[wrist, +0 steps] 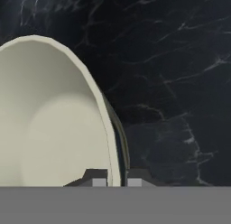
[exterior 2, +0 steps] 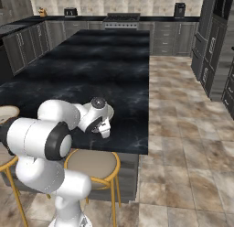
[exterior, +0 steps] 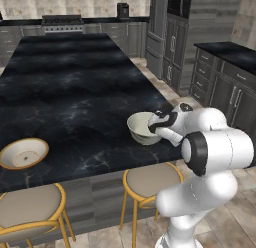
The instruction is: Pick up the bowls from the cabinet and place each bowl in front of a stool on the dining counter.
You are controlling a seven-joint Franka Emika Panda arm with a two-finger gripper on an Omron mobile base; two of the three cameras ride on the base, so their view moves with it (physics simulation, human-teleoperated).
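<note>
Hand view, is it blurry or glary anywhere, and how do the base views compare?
Hand view: the deep bowl looks soft-edged up close, evenly lit, no glare, with the gripper pinching its rim. Left base view: the dining counter shows only faint pale sheen. Right base view: sharp nearby, coarser on far cabinets.

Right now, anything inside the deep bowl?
Deep bowl: the visible cream interior is bare apart from one fingertip of the gripper pinching its rim. The wrist covers the part nearest the arm.
</note>
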